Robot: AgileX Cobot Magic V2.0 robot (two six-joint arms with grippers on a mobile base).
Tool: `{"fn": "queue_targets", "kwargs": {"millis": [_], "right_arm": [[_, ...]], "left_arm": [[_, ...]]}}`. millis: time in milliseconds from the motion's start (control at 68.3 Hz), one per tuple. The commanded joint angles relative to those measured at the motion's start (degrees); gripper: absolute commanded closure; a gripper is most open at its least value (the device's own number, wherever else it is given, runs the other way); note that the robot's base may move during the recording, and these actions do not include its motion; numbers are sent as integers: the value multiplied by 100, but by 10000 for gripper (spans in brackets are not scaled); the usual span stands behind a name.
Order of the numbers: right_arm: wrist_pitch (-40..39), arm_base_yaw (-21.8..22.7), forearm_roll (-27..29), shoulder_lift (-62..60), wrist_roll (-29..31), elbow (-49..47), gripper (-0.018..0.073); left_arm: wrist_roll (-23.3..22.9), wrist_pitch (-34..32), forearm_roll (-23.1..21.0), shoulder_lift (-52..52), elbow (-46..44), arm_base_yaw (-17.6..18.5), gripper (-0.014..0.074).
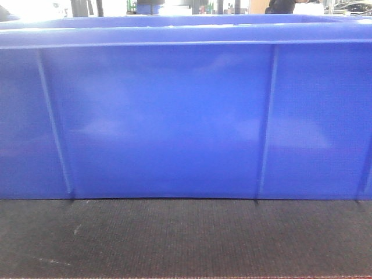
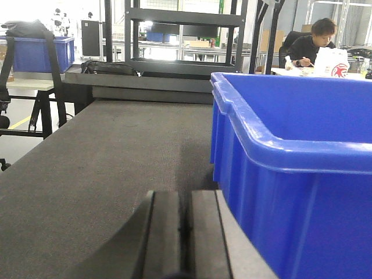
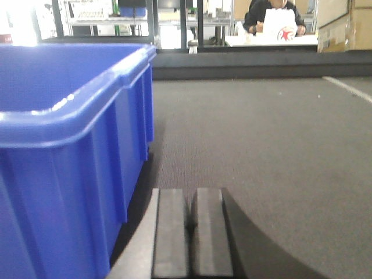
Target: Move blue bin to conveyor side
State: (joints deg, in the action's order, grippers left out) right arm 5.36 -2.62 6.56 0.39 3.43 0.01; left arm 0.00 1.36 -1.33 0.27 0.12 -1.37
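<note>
- We see a person (image 2: 311,43) in dark clothes sitting at a table far back, head bent down.
- A white bag (image 2: 331,62) with a red mark stands on that table, in front of the person.
- A dark metal shelf rack (image 2: 183,35) stands at the far end.
- A second blue box (image 2: 40,53) sits on a stand at the far left, with a black strap hanging over it.
- Brown cardboard boxes (image 3: 344,26) are stacked at the far right.

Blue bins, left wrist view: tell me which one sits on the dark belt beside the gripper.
The large blue bin at right, resting on the belt. The other blue bin stands far back left on a separate stand.
</note>
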Motion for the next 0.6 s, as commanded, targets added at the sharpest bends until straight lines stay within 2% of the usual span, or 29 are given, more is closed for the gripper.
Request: {"fn": "queue_targets", "kwargs": {"millis": [0, 586], "right_arm": [[-250, 25, 28, -39, 26, -1, 644], [-319, 166, 28, -39, 26, -1, 644]], "left_arm": [[-48, -100, 16, -27, -12, -21, 605], [-48, -100, 16, -27, -12, -21, 605]]}}
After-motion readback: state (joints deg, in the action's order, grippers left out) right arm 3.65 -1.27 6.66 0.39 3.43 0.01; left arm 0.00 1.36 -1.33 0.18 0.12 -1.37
